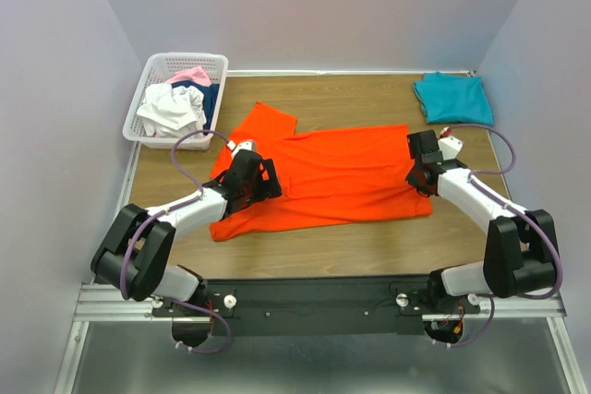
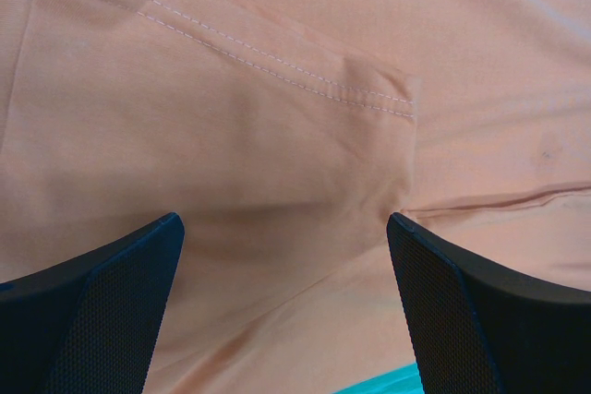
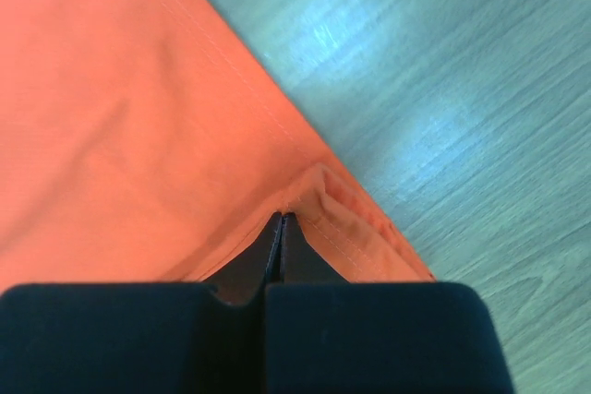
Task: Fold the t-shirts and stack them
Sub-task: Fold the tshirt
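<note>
The orange-red t-shirt (image 1: 337, 177) lies partly folded across the middle of the table, with a sleeve at the back left. My left gripper (image 1: 256, 178) is open and hovers low over the shirt's left part. In the left wrist view its jaws (image 2: 286, 228) stand wide apart over a stitched sleeve hem (image 2: 277, 66). My right gripper (image 1: 421, 171) is at the shirt's right edge. In the right wrist view it (image 3: 282, 220) is shut on a bunched bit of the shirt's hem (image 3: 337, 209). The teal-blue t-shirt (image 1: 452, 97) lies folded at the back right.
A white basket (image 1: 148, 99) at the back left holds white (image 1: 171, 110), pink (image 1: 192, 74) and navy (image 1: 211, 97) shirts. Bare wooden table (image 1: 360, 99) shows behind the orange shirt and along its front edge. Purple walls close in the sides and back.
</note>
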### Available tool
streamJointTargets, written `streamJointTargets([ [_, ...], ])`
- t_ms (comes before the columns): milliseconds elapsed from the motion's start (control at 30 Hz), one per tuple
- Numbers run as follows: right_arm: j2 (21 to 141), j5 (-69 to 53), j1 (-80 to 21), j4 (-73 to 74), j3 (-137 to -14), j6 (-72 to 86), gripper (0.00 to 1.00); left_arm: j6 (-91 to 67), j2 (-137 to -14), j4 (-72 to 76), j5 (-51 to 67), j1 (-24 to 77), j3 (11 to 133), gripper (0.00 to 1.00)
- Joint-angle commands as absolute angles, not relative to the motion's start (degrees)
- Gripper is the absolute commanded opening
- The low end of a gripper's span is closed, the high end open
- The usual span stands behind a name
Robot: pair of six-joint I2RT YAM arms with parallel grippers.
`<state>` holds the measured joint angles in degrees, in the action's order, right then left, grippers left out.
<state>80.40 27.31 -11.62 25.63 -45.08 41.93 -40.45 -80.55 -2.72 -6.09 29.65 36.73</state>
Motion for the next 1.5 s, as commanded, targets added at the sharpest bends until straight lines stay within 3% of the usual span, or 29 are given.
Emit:
streamJointTargets([
  [0,78.49,29.27,-11.34,26.1,-47.28,40.78,0.01,-39.81,-79.63,-2.81,-8.44,29.71,37.44,0.98],
  [333,86.74,30.32,-11.43,26.19,-51.06,41.04,0.01,-39.73,-79.28,-2.99,-8.7,29.71,37.27,0.98],
  [433,89.03,31.02,-11.43,26.28,-51.85,41.22,0.05,-39.81,-78.84,-3.16,-8.79,29.71,37.35,0.98],
  [467,90.16,31.29,-11.43,26.37,-52.2,41.48,0.15,-39.81,-78.66,-3.43,-8.88,29.71,37.44,0.98],
  [533,90.96,31.29,-11.42,26.28,-52.91,41.4,0.25,-39.81,-78.23,-3.86,-9.05,29.71,37.7,0.98],
  [567,91.23,31.12,-11.43,26.54,-53.35,40.96,0.45,-39.73,-77.96,-4.39,-9.14,29.71,38.14,0.98],
  [667,89.05,29.28,-11.43,26.72,-55.45,39.21,0.7,-39.55,-76.64,-5.53,-9.49,29.71,39.8,0.98],
  [700,88.34,28.48,-11.43,26.63,-56.16,39.2,0.73,-39.46,-76.21,-5.8,-9.58,29.71,40.34,0.98],
  [767,86.93,26.12,-11.43,26.63,-58.17,36.92,1.0,-39.38,-75.15,-6.67,-9.93,29.71,42.52,0.98],
  [967,84.11,25.84,-11.43,25.76,-62.48,34.46,1.0,-38.58,-78.74,-12.02,-16.43,28.75,53.77,0.98],
  [1100,85.51,26.02,-11.42,24.97,-65.56,33.23,1.0,-36.31,-86.82,-15.46,-21.34,25.59,68.33,0.98],
  [1367,89.21,24.87,-11.16,21.89,-66.71,33.66,1.0,-29.1,-114.76,-23.53,-20.39,18.73,98.23,0.98],
  [1467,89.74,24.87,-10.99,21.71,-66.18,33.4,1.0,-27.16,-126.27,-28.12,-19.86,17.05,115.95,0.98],
])
